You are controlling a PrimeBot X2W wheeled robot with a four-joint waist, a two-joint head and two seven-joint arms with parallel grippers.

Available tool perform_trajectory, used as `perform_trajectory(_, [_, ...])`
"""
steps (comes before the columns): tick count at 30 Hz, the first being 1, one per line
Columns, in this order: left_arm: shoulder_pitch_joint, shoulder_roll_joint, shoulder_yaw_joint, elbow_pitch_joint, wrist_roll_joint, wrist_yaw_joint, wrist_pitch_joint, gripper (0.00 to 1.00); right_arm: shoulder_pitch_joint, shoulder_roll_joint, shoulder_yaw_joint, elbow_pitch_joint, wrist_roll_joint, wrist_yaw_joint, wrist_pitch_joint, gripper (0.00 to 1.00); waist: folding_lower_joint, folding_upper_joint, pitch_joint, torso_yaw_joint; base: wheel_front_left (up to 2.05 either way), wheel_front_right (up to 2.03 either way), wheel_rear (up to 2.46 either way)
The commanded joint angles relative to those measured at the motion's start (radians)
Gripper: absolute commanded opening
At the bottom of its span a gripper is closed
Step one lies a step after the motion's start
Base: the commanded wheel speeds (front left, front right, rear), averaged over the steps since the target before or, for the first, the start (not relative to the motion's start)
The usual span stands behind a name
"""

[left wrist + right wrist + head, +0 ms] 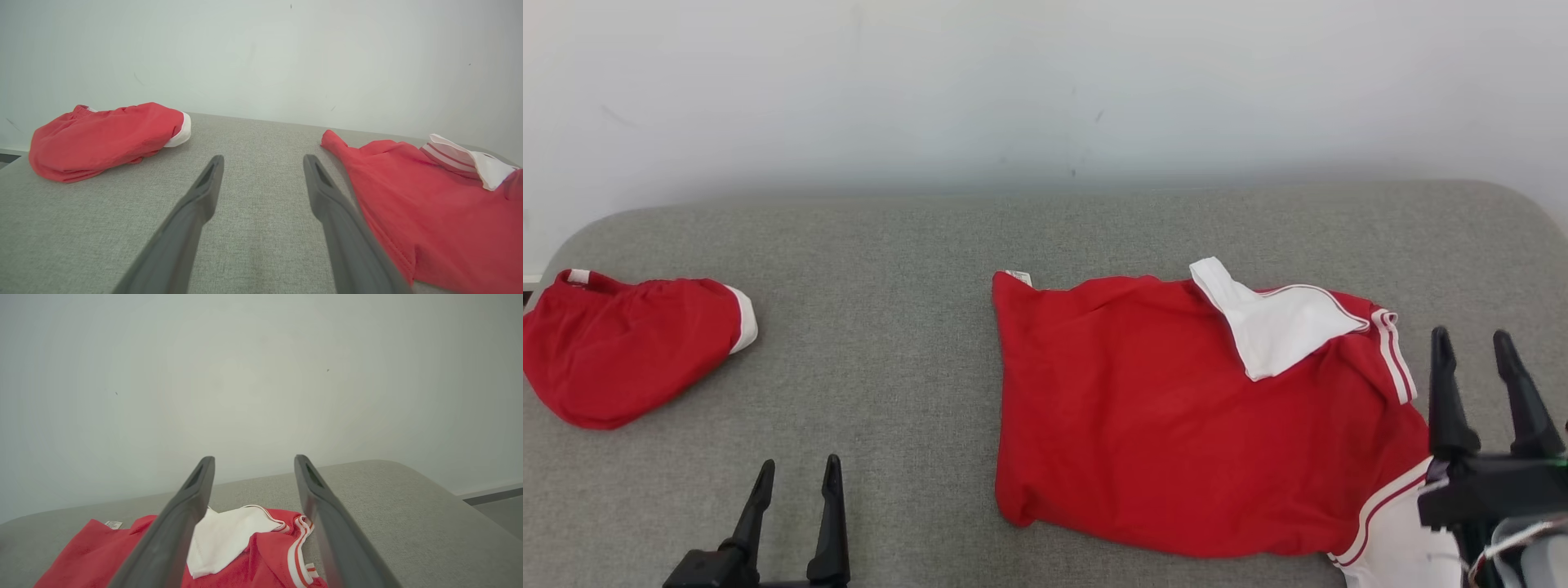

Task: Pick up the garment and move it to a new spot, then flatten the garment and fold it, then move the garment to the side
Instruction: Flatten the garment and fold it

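Note:
The garment (1160, 416) is red with white striped trim and a white flap turned over its top. It lies partly spread on the right half of the grey upholstered surface (890, 245). My right gripper (1472, 335) hovers open over the garment's right edge with nothing between its fingers; in the right wrist view the gripper (254, 459) looks over the garment's white flap (229, 535) toward the wall. My left gripper (799, 464) stands open near the front edge, left of the garment. Seen from the left wrist, that gripper (263, 159) is over bare fabric, the garment (429, 204) beside its right finger.
A second red garment (629, 343) with a white cuff lies bunched at the far left, also visible as a red bundle (106, 134) in the left wrist view. A white wall (1045, 98) rises behind the surface. The surface's rounded right corner (408, 486) drops to the floor.

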Motion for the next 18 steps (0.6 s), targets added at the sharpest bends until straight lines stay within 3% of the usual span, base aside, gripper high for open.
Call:
perform_trajectory(1, [0.001,0.000,0.004,0.000,0.014,-0.001,-0.003,1.00,0.047,0.025,-0.015,-0.051,-0.027,-0.002,0.000,1.00,0.0001,0.0000,-0.004,0.000,0.00,0.00,0.00])
perform_trajectory(9, [0.014,0.000,0.003,-0.010,0.020,-0.001,-0.003,1.00,0.237,0.136,-0.035,-0.242,-0.132,-0.002,0.000,1.00,0.0001,0.0000,-0.006,0.010,0.00,0.00,0.00])
perform_trajectory(18, [0.010,0.000,0.011,-0.010,0.023,-0.002,-0.003,1.00,0.304,0.189,-0.012,-0.273,-0.179,-0.002,0.000,1.00,0.0001,0.0000,0.000,0.010,0.00,0.00,0.00])
